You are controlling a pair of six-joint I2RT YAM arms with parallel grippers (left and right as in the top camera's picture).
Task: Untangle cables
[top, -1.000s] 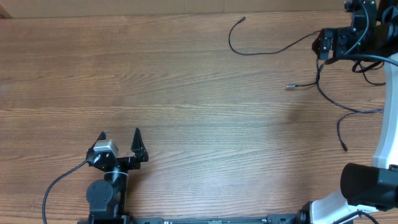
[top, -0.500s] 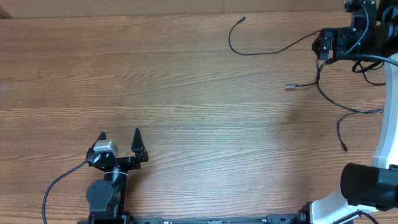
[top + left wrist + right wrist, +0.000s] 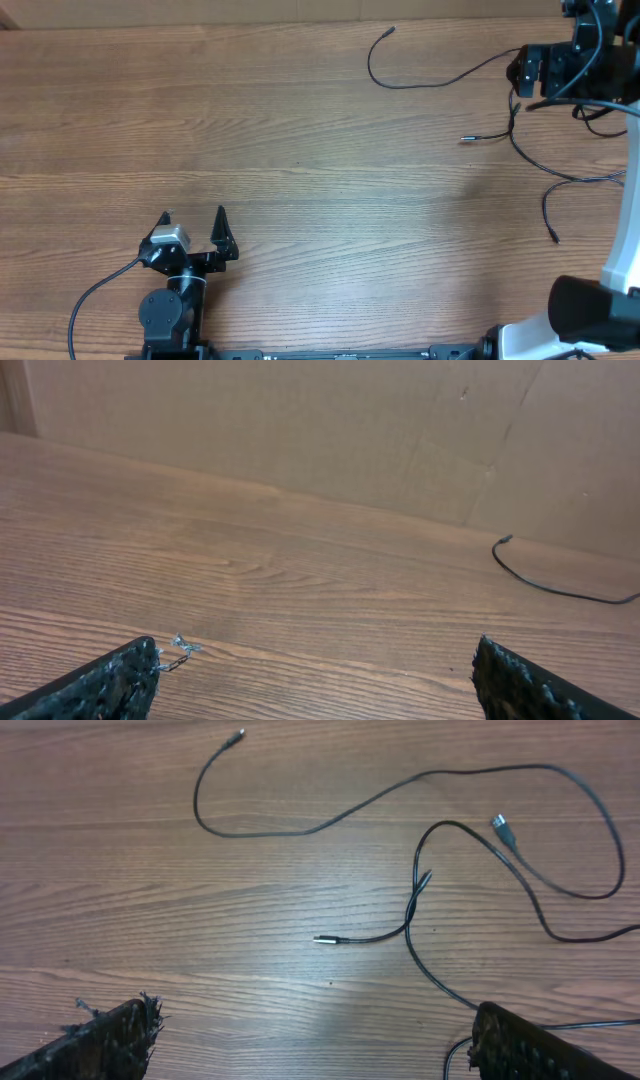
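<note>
The left arm (image 3: 165, 310) sits folded low at the near edge of the table, its wrist level. The left gripper (image 3: 193, 218) points toward the far side. Its two fingers (image 3: 115, 682) are spread wide apart and hold nothing, with only their dark tips showing at the bottom corners of the wrist view. The right arm (image 3: 622, 235) reaches from its base at the near right corner up along the right side to the far edge. There the right gripper (image 3: 520, 72) faces the far side and tilts downward. Its fingers (image 3: 105, 1042) are likewise parted wide and empty.
</note>
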